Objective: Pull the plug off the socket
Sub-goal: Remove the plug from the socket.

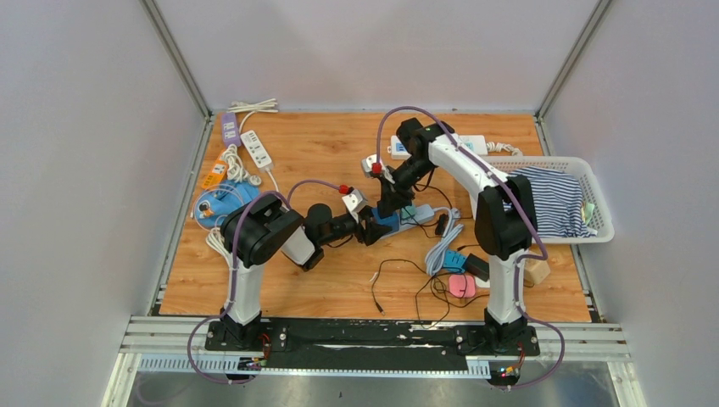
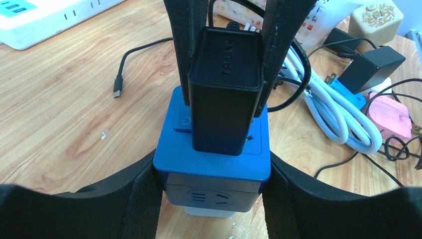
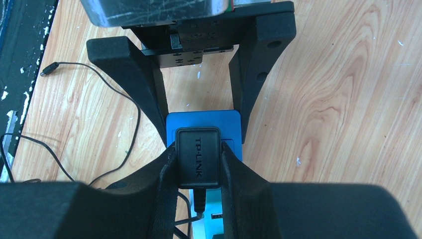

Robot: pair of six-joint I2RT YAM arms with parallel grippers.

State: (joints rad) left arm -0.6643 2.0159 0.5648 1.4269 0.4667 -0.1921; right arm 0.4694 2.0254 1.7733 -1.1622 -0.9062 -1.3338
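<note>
Top: my left gripper (image 1: 373, 227) and right gripper (image 1: 392, 202) meet at frame centre at the blue socket (image 1: 405, 219) | Left wrist: left pads (image 2: 144, 199) pressed on socket's sides, lower centre; black plug (image 2: 226, 99) stands on its top | Right wrist: right fingers (image 3: 236, 189) pinch plug, lower centre.

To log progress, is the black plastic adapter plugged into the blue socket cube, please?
Plugged in: black plastic adapter sits flush on the blue socket cube.

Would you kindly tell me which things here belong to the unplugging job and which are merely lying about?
In the job: black adapter, blue socket cube, right gripper, left gripper.

Lying about: white power strip, pink plug, white cable, basket, striped cloth, wooden block.
</note>
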